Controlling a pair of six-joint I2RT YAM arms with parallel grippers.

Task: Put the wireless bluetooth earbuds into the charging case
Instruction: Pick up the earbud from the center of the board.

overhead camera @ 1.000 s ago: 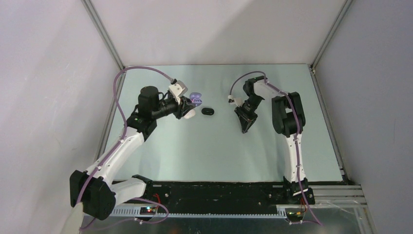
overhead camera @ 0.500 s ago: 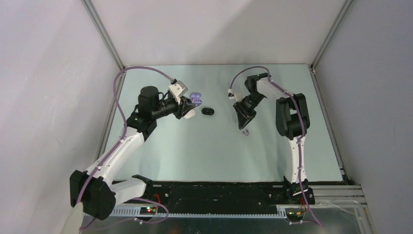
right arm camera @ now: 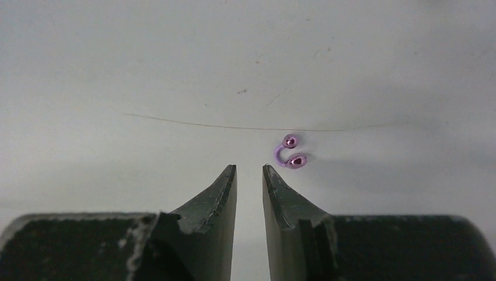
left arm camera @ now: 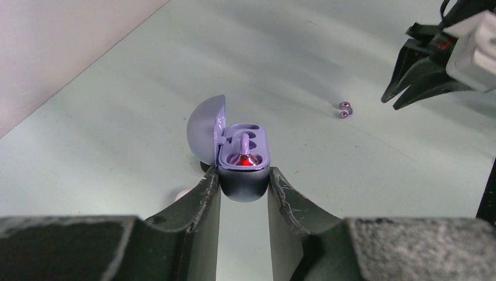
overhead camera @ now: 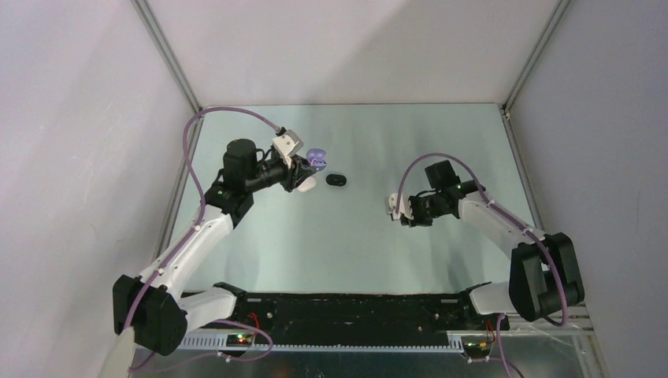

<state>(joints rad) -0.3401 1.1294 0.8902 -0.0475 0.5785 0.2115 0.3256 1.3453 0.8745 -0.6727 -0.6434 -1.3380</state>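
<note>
My left gripper (overhead camera: pixel 309 170) (left arm camera: pixel 244 172) is shut on the lavender charging case (left arm camera: pixel 244 153), which it holds above the table with the lid (left arm camera: pixel 207 129) open. A red light glows inside the case. A lavender earbud (right arm camera: pixel 290 152), two shiny beads on a curved link, lies on the table. It also shows in the left wrist view (left arm camera: pixel 346 109). My right gripper (right arm camera: pixel 250 168) (left arm camera: pixel 389 100) is open by a narrow gap and empty, and its right fingertip is just short of the earbud. In the top view my right gripper (overhead camera: pixel 403 219) hides the earbud.
A black oval case (overhead camera: pixel 336 180) lies closed on the table just right of my left gripper. Grey walls and metal rails (overhead camera: pixel 169 59) close in the table on three sides.
The lavender earbud came out of my right gripper onto the table. My right arm swung out to the right and raised the gripper beside the earbud. My left arm has not moved.
</note>
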